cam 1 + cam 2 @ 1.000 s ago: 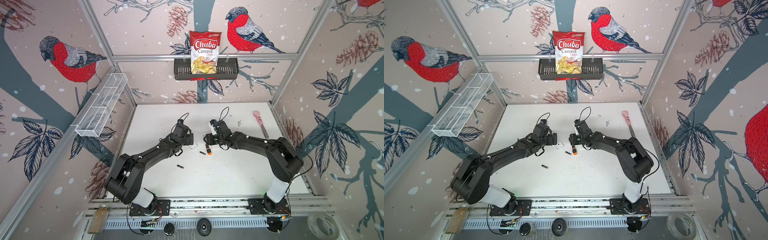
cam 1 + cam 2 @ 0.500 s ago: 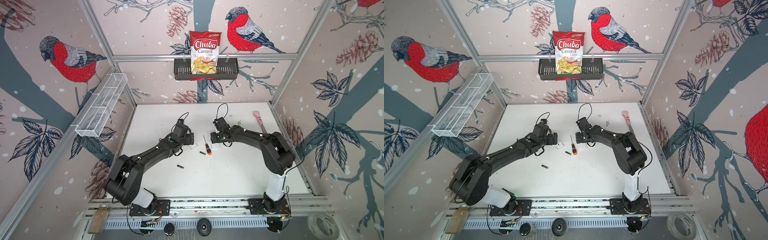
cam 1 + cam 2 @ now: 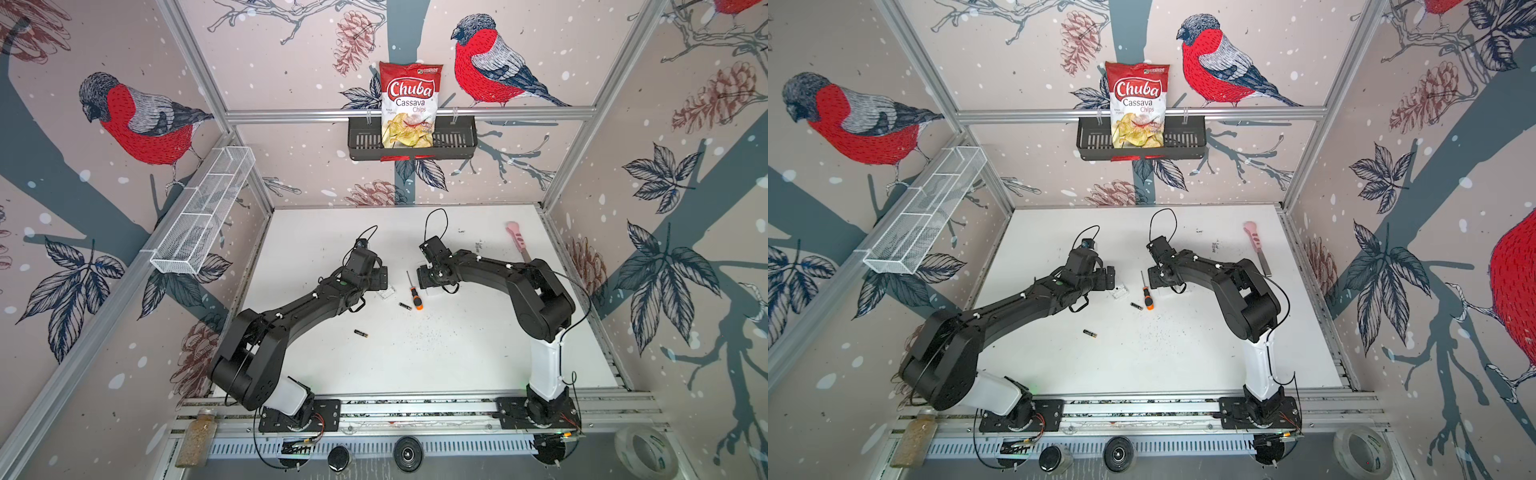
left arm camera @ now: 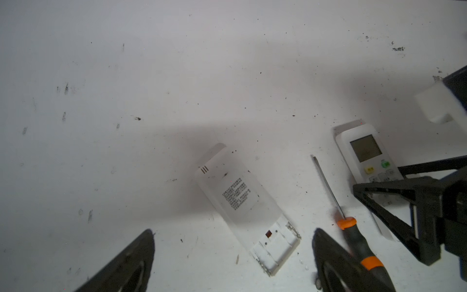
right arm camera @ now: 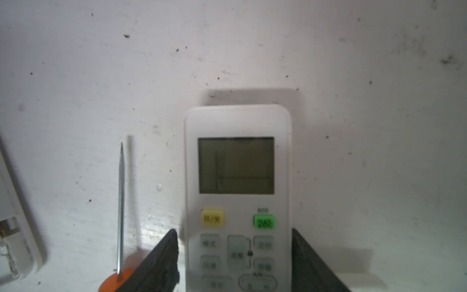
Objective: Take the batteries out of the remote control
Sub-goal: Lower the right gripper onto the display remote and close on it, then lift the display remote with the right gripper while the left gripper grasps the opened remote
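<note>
Right gripper point(image 3: 427, 277) has shifted toward 3 o'clock, off the screwdriver point(image 3: 416, 298). In both top views the batteries point(image 3: 405, 306) lie loose on the table point(image 3: 457, 353) at 8 o'clock of its handle, one just beside, one farther. Left wrist: left gripper point(image 4: 233, 232) jaws wide, face-down remote point(image 4: 237, 202) between them, battery bay empty. Right wrist: jaws flank the face-up remote point(image 5: 237, 121), barely clear of its sides.

White table point(image 3: 457, 353): remote point(image 4: 242, 202), screwdriver point(image 3: 415, 299), batteries point(image 3: 360, 333), perhaps a knife point(image 3: 517, 241)
</note>
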You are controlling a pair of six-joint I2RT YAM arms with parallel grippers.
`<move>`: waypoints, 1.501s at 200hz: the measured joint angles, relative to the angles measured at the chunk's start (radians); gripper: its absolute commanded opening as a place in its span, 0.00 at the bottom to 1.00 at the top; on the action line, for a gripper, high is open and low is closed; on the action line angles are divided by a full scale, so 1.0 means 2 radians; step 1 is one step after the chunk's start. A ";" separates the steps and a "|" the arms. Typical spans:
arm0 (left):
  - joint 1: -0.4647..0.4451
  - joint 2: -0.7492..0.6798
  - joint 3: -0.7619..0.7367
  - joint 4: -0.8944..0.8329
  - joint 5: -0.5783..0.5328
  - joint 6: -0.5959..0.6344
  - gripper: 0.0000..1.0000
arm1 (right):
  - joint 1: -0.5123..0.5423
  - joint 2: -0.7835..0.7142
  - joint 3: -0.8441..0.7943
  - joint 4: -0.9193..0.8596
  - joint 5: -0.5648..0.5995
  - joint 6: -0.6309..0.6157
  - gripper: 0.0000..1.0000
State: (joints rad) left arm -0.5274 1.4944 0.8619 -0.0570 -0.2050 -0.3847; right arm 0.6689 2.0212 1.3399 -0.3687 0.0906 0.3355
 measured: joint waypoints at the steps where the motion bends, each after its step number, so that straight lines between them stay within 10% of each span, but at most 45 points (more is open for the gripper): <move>1: 0.000 0.000 0.000 0.000 0.000 0.000 0.96 | 0.000 0.000 0.000 0.000 0.000 0.000 0.68; 300: 0.001 -0.009 -0.014 0.013 -0.002 -0.005 0.96 | -0.005 0.080 0.130 -0.064 0.023 0.006 0.70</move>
State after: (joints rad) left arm -0.5255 1.4757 0.8345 -0.0303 -0.2100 -0.3950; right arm 0.6594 2.1811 1.6005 -0.4976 0.1360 0.3470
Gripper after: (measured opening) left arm 0.963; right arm 0.705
